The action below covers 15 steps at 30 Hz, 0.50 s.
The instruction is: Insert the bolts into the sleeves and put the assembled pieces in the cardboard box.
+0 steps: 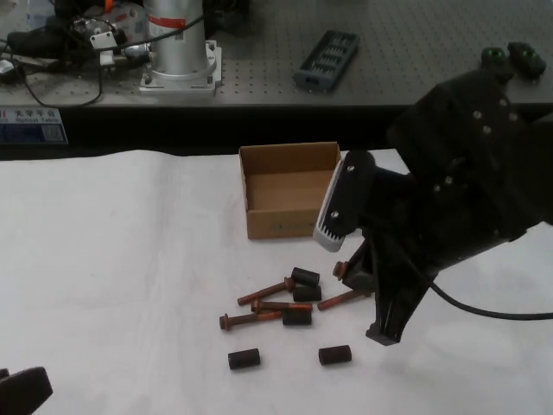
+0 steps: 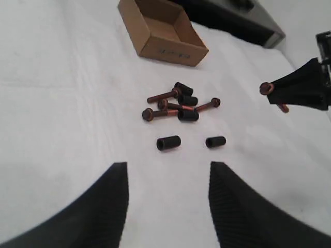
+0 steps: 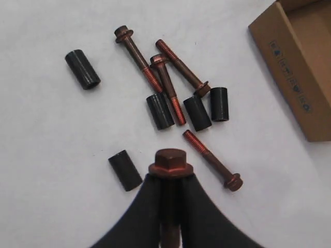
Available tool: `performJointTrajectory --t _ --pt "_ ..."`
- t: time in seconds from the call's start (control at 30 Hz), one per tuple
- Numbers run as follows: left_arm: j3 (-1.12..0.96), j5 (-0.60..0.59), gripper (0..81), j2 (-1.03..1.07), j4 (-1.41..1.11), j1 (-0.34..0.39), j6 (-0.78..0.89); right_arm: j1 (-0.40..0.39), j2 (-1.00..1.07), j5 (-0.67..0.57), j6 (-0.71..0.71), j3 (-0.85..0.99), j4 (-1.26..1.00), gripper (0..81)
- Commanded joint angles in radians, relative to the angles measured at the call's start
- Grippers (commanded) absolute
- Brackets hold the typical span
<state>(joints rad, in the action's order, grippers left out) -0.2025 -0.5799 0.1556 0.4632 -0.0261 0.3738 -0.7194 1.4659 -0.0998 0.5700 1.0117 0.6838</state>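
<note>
Likely stiff, slick metal bolt (image 3: 170,161) pinched at its shank by right fingers (image 3: 147,212); left fingers (image 2: 101,206) wide, empty.

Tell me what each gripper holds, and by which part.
The right gripper clamps a copper-coloured hex-head metal bolt by its shank, just under the head. The left gripper is open, holding nothing.

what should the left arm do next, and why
Probably lower the open left jaws onto the nearest loose black cylindrical sleeve and grip it: the right jaws are already shut on a copper-coloured hex-head bolt, which needs a held sleeve to go into.
</note>
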Motion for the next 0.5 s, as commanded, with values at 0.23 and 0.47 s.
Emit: performJointTrajectory --t 0.23,0.47 --pt "-0.507 -0.104 35.7 0.736 0.246 0.103 -0.658 0.001 -0.059 -0.052 -0.172 -0.011 0.036 1.9" --pt "-0.762 0.030 35.7 1.087 0.381 0.287 -0.900 0.001 -0.171 -0.052 -0.254 -0.123 0.013 1.9"
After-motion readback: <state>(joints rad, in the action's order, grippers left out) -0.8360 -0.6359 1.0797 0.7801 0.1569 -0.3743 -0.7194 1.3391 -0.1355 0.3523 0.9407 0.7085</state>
